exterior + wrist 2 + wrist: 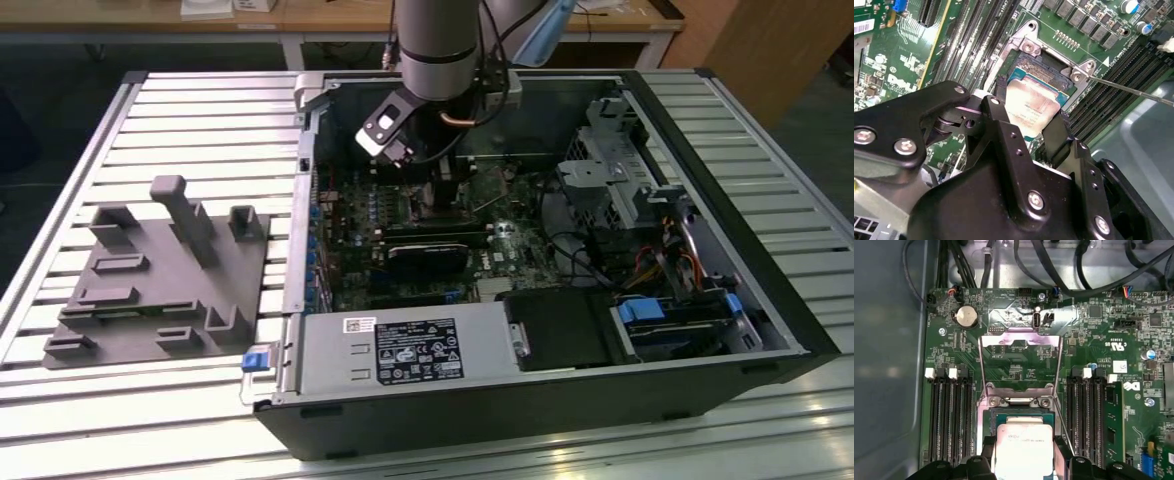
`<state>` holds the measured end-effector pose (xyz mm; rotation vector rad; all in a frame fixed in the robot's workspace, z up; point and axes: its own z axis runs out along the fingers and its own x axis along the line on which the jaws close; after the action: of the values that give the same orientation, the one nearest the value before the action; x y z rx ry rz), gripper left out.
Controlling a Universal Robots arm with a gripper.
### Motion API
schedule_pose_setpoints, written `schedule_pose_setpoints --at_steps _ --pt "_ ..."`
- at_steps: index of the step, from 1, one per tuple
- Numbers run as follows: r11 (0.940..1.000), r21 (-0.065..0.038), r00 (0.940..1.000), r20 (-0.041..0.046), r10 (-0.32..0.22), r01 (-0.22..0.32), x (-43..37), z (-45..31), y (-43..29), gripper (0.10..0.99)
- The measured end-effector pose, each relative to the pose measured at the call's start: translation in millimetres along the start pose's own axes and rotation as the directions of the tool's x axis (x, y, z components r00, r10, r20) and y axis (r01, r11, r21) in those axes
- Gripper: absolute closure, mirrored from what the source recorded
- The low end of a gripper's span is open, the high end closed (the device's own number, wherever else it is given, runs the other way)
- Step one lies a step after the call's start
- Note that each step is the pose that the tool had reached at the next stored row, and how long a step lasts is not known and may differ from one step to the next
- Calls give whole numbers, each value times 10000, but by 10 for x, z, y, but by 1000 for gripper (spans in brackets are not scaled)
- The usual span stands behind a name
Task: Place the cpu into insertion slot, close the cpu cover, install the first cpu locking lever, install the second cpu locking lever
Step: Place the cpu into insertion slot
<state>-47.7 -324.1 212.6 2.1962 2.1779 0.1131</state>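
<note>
One arm (438, 45) reaches down into an open computer case (534, 425) lying on its side on a slatted metal table (200, 110).

- Gripper (1029, 111): narrow, its black fingers (1000, 107) pressed against two opposite edges of the cpu (1032, 109). In the first wrist view the same grip shows, with the pale metal face of the chip between the finger ends.
- The cpu sits directly over the insertion slot (1024, 414), level with the board as far as I can judge. Cannot tell whether it is seated or just above the socket.
- Part of the slot's dark centre and silver rim is uncovered on the side away from the gripper.
- The cpu cover (1021, 339) is swung open and stands up off the socket on its hinge, its window showing the board behind.
- A locking lever (1134, 92), a thin metal rod, juts out free from a corner of the socket, not latched.
- Long black memory slots (949, 415) flank the socket on both sides.
- A coin cell (965, 316) lies on the board beyond the cover.
- A grey fixture block (154, 280) rests on the table at the exterior view's left, well apart from the case.
</note>
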Motion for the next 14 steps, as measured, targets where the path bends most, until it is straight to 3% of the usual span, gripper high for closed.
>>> schedule_pose_setpoints --at_steps 14 --pt "9999 -3 9999 15 171 -171 6 121 -31 545"
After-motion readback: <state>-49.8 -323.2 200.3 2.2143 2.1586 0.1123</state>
